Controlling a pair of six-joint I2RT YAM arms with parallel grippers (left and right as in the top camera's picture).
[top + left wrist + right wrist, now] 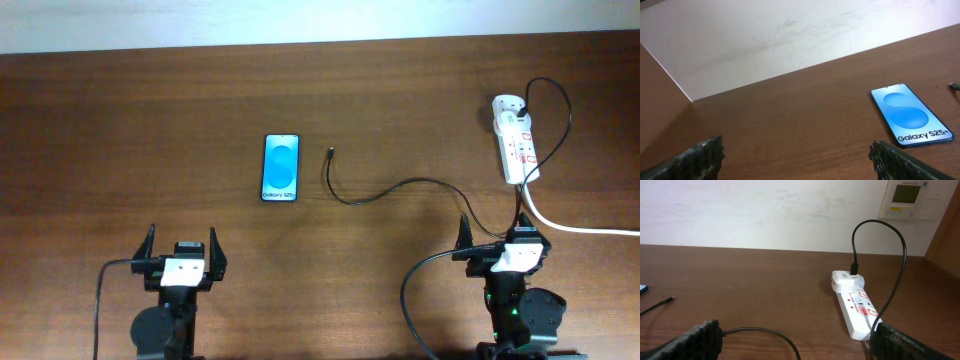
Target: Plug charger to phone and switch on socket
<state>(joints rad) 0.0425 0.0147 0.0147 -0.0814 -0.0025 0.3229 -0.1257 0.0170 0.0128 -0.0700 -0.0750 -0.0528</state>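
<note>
- The left hand (181, 240) sat low in the left of the overhead frame, released and empty. In its wrist view the fingers (700, 160) stood at the two bottom corners, with bare worktop (150, 120) between them.
- The right hand (492, 235) sat low in the right of the frame, likewise spread wide and grasping nothing.
- The phone (281, 168) lay flat just left of centre, screen lit, well apart from both hands. Its lettered end faced the bottom of the frame.
- The charger (400, 185) ran from the socket (515, 145) in the upper right and looped down close by the right hand. It then curved across to its plug tip (330, 153), which lay just right of the phone's upper corner, not touching it.
- The tip was not in the phone. The switch positions were too small to read.
- Risk: the tip was tiny and flat on the worktop, so a pinch could close on wood or flick it away.
- Risk: the tip lay by the upper end of the phone. If the port was at the lettered end, as seemed likely, the tip needed carrying round and turning, and the thin cable could twist it in the grip.
- Risk: nothing braced the phone, so a push on the plug could slide it instead of seating the tip.
- Risk: the cable passed right beside the right hand, so a move there could snag it and drag the tip or tug the socket.
- Risk: the socket was light and its switches small, so a press could shove the strip or hit the wrong switch.
</note>
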